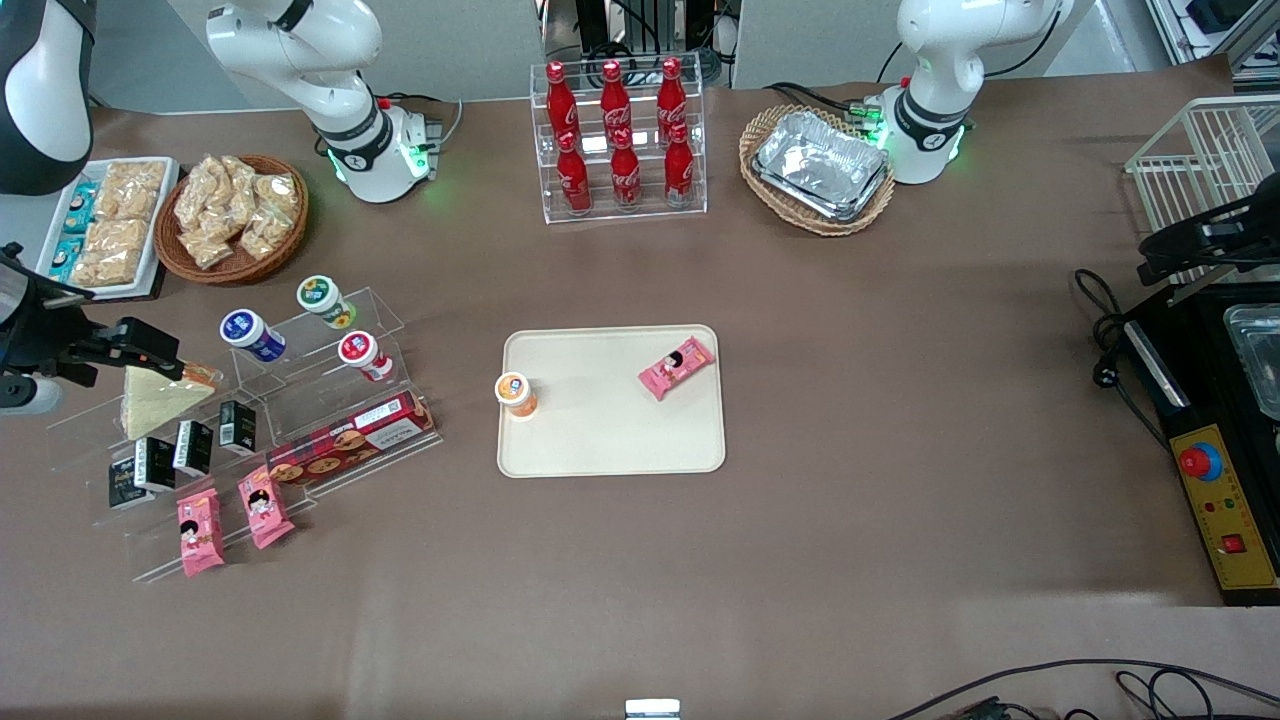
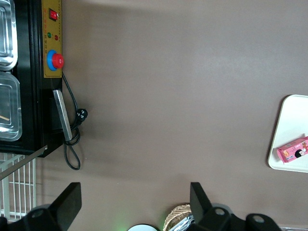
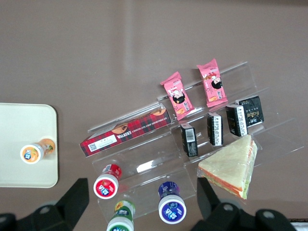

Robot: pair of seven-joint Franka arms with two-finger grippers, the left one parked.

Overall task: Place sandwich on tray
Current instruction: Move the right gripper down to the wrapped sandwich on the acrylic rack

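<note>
The sandwich (image 1: 158, 397), a cream wedge in clear wrap with an orange-red edge, lies on the upper step of a clear acrylic shelf toward the working arm's end of the table. It also shows in the right wrist view (image 3: 232, 167). My right gripper (image 1: 150, 348) hovers above the shelf, just farther from the front camera than the sandwich. It is open and empty (image 3: 142, 188), with the sandwich well below the fingers. The cream tray (image 1: 610, 440) lies mid-table and holds an orange-lidded cup (image 1: 516, 392) and a pink snack packet (image 1: 676, 367). The tray also shows in the wrist views (image 3: 19, 139) (image 2: 288, 120).
The acrylic shelf (image 1: 300, 420) also holds three lidded cups (image 3: 172, 208), black boxes (image 3: 215, 129), a red biscuit box (image 3: 126, 133) and pink packets (image 3: 177, 95). A snack basket (image 1: 232, 215), cola rack (image 1: 620, 140) and foil-tray basket (image 1: 820, 165) stand farther back. A black machine (image 1: 1215, 480) is at the parked arm's end.
</note>
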